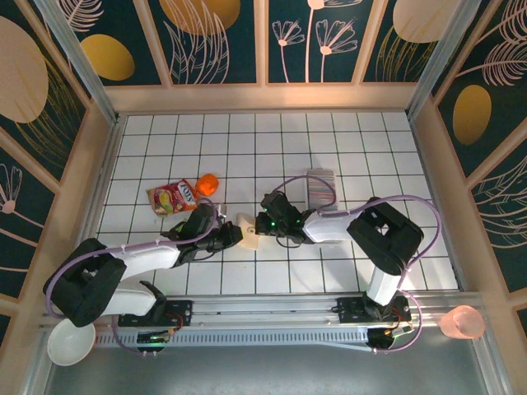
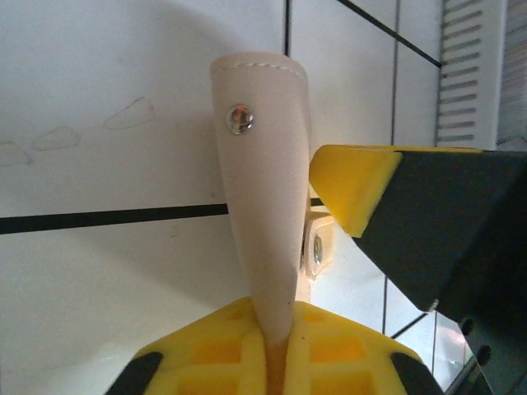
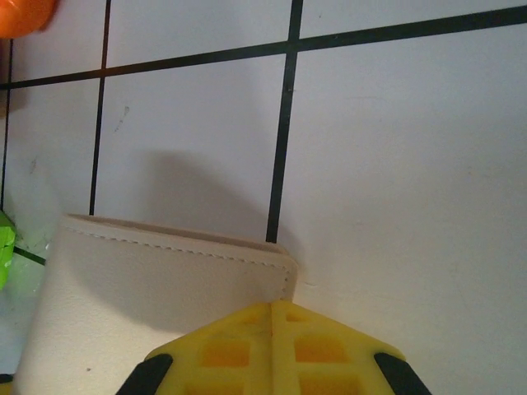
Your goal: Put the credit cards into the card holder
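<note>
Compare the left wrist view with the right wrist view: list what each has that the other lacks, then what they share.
Left wrist: the card holder's metal snap stud, a second yellow-padded finger beside it, and a slotted rail. Right wrist: an orange object at the top-left corner. Shared: the card holder running into the shut left gripper or right gripper, over white tiles.

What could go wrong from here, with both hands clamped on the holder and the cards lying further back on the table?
1. The left hand pinches only the edge of the holder's body; a pull from the right hand could slip it free.
2. The cards lie apart from both hands; whichever lets go to fetch one may let the holder flop or fold shut.
</note>
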